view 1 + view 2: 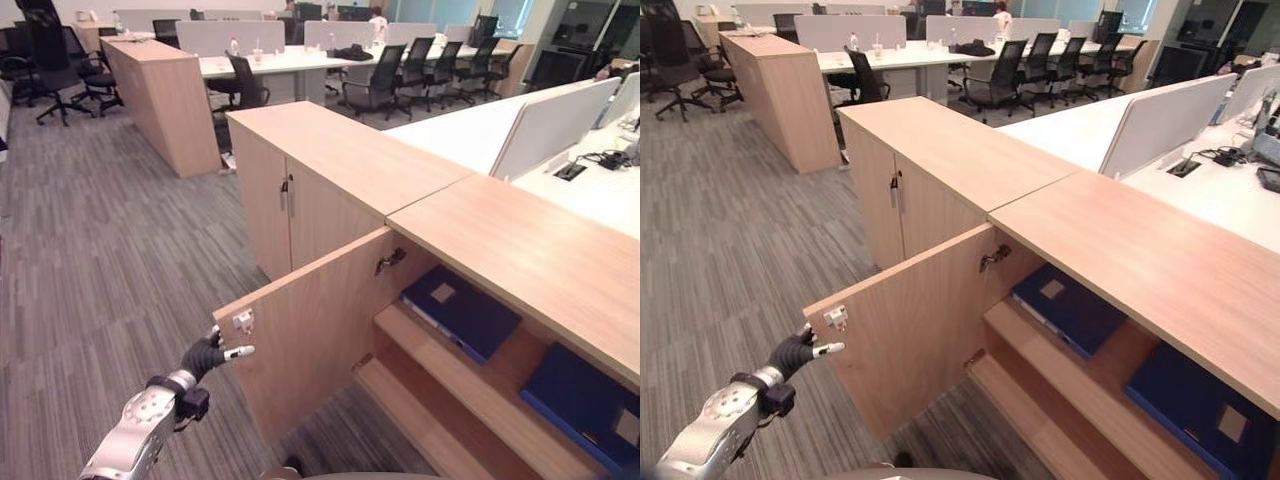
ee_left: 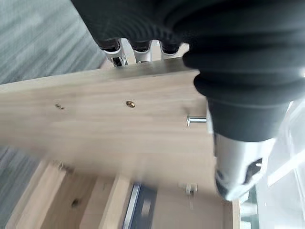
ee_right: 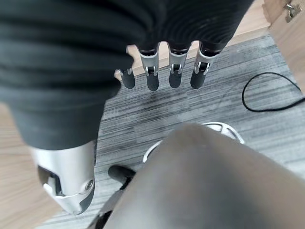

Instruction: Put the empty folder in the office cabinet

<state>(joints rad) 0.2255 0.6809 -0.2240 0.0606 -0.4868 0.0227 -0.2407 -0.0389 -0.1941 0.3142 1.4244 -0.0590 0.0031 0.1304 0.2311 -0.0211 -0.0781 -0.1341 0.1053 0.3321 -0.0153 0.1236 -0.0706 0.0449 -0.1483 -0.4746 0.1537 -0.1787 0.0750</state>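
The low wooden office cabinet stands with its left door swung wide. Two dark blue folders lie on its upper shelf, one just inside the opening and another further right. My left hand is at the door's free edge with straight fingers reaching past it. In the left wrist view its thumb lies along the door's inner face. My right hand hangs over the carpet, fingers straight, holding nothing.
A closed cabinet of the same wood adjoins on the left. Behind both run white desks with a divider screen. Another wooden unit and office chairs stand further back. Grey carpet lies to the left.
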